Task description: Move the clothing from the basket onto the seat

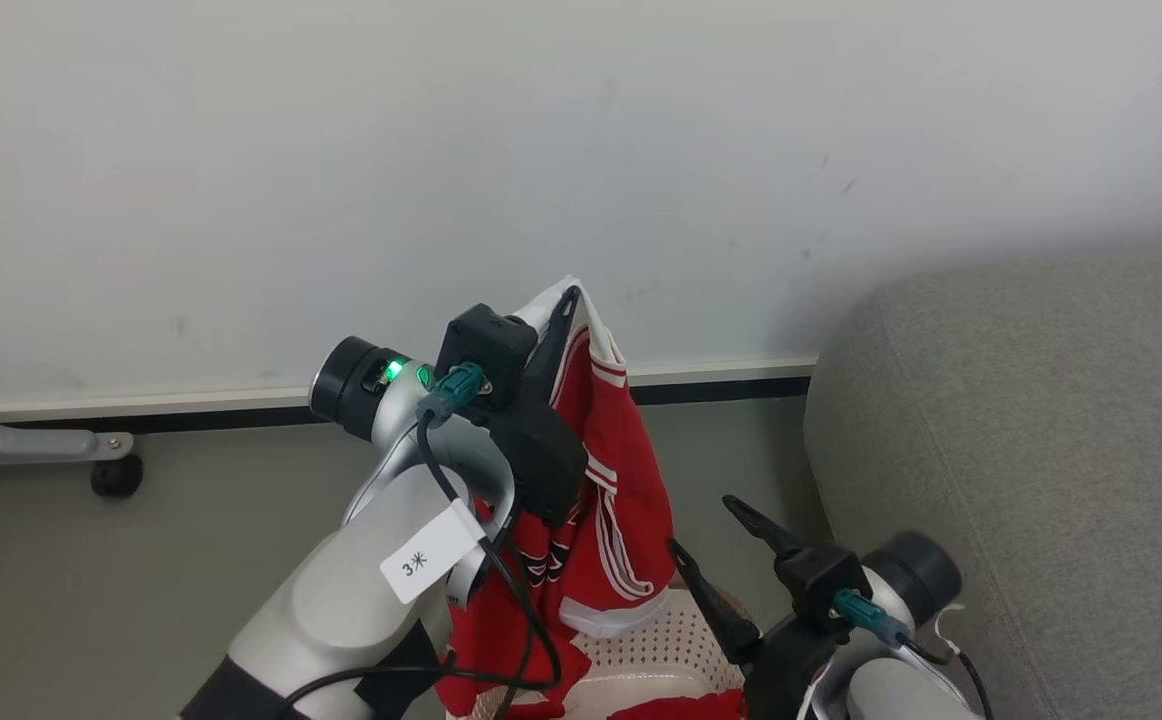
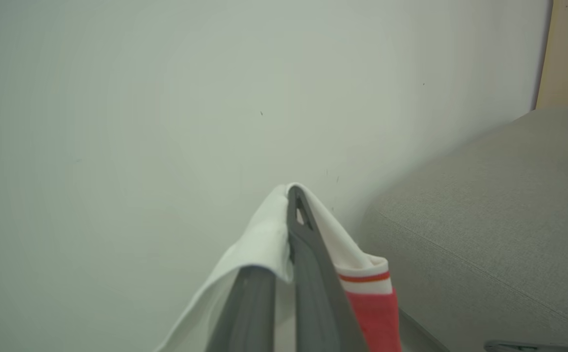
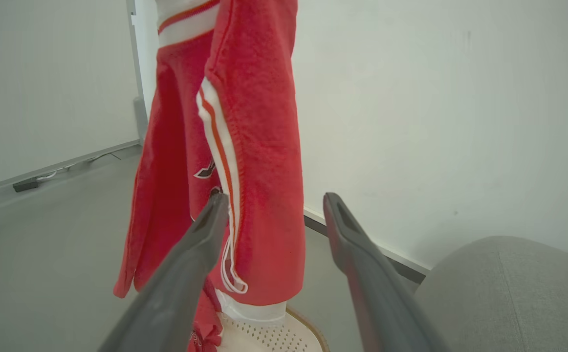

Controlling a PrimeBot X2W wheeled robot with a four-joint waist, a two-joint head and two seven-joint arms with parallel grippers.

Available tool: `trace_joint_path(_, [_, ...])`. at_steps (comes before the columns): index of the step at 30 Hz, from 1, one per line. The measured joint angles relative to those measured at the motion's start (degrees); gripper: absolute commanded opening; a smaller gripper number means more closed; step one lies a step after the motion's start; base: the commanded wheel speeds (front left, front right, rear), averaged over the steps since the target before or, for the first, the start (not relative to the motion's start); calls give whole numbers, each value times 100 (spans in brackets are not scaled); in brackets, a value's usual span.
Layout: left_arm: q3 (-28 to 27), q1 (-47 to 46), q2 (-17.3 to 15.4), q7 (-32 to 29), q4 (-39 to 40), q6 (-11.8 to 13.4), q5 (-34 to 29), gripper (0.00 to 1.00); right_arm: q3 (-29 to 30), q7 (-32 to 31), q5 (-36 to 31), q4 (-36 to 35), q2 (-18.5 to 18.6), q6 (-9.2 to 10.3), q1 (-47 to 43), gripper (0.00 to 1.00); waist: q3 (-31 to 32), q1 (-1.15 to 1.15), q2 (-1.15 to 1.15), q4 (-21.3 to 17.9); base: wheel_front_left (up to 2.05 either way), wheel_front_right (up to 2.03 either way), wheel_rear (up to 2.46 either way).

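Observation:
A red garment [image 1: 611, 500] with white panels and stripe trim hangs in the air, lifted by its white edge [image 2: 264, 234]. My left gripper [image 1: 566, 300] is shut on that edge, fingertips together [image 2: 291, 191]. The garment's lower end dangles just over the cream perforated basket [image 1: 641, 650], where more red clothing [image 1: 681, 708] lies. My right gripper [image 1: 706, 525] is open, low beside the basket, and the hanging garment [image 3: 259, 146] is just beyond its spread fingers [image 3: 275, 198], not touched. The grey sofa seat [image 1: 1041, 450] is to the right of the basket [image 3: 264, 335].
A white wall with a dark baseboard [image 1: 721, 390] runs behind. A grey frame leg with a black caster [image 1: 116, 475] stands on the floor at the left. A dark block and cable [image 3: 25, 185] lie along the far wall. The sofa [image 2: 484, 220] fills the right side.

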State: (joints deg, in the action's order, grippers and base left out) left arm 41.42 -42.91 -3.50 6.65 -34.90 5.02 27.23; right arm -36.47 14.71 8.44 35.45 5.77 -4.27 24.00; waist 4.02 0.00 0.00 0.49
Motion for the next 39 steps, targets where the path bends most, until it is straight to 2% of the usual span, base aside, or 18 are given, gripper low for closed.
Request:
trace_joint_path(10, [160,-177,55,-52,33,-49,-1,0,-186,0,-52,1072,-163,-91,716,100,-102,0,0,246,0,0,0])
trace_joint_path(19, [324,-278,88,-101,121,-56,-2,0,-401,0,-38,1583,-236,-179,1016,100,-189,0,0,436,0,0,0])
trace_joint_path(26, [444,-278,96,-102,277,-92,-2,0,-564,0,22,1774,-237,-188,1184,100,-198,0,0,481,0,0,0])
trace_joint_path(37, [675,-279,105,-153,554,-99,48,0,-1192,0,582,1426,-231,-168,1401,100,-203,0,0,620,0,0,0])
trace_joint_path(39, [737,-280,104,-157,634,-98,56,0,-1282,0,620,1417,-232,-64,1401,100,-207,0,0,635,0,0,0])
